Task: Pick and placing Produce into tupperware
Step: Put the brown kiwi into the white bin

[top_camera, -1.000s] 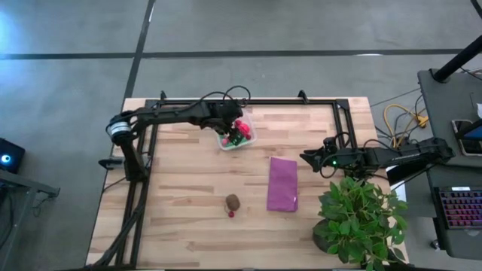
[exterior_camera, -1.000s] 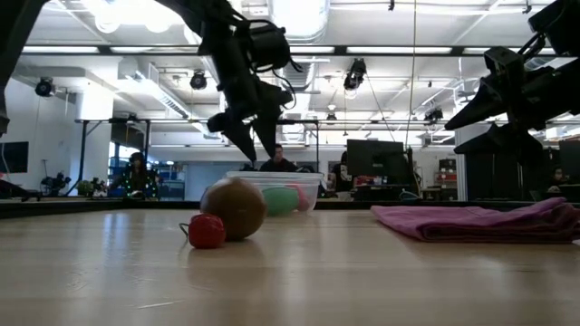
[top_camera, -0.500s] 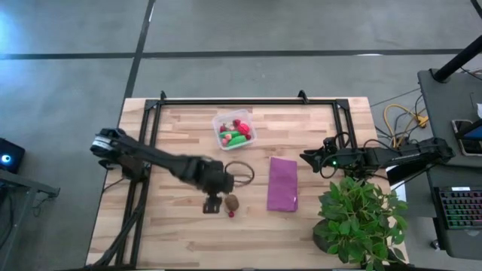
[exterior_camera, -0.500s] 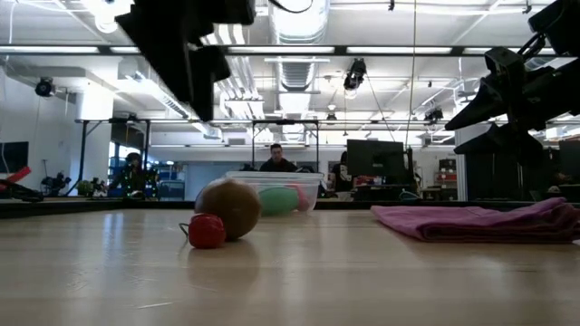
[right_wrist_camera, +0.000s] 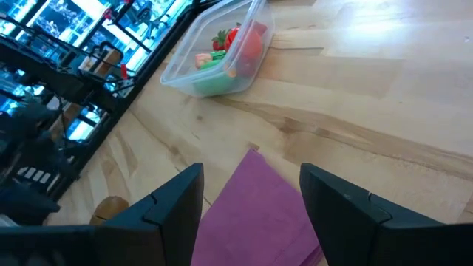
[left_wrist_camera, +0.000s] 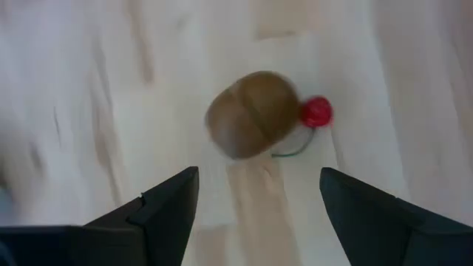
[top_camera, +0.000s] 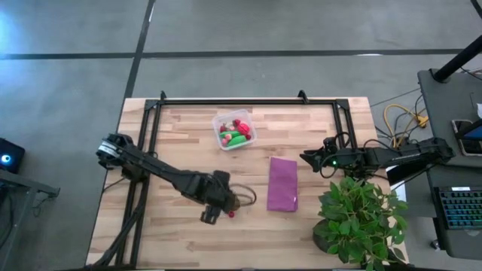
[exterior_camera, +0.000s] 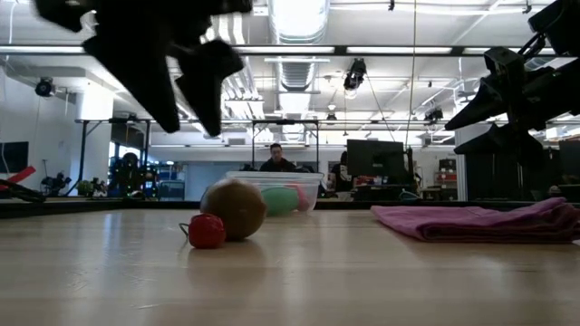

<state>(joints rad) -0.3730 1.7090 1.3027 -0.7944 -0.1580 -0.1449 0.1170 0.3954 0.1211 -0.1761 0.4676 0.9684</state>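
Observation:
A brown oval lies on the wood with a small red round piece touching it on one side; they also show in the low view, the oval and the red piece. My left gripper hangs open above them, touching nothing. From above, the left gripper covers most of the oval, and the red piece shows beside it. The clear tupperware holds red and green produce near the far edge. My right gripper waits open at the table's right.
A purple cloth lies flat between the oval and my right arm. A potted plant stands at the table's near right corner. A black frame runs along the far edge and the left side. People show in the room beyond the table.
My left gripper has swung from over the tupperware toward the table's near edge and now hangs over the brown oval and the red piece. The produce and the tupperware have stayed where they were.

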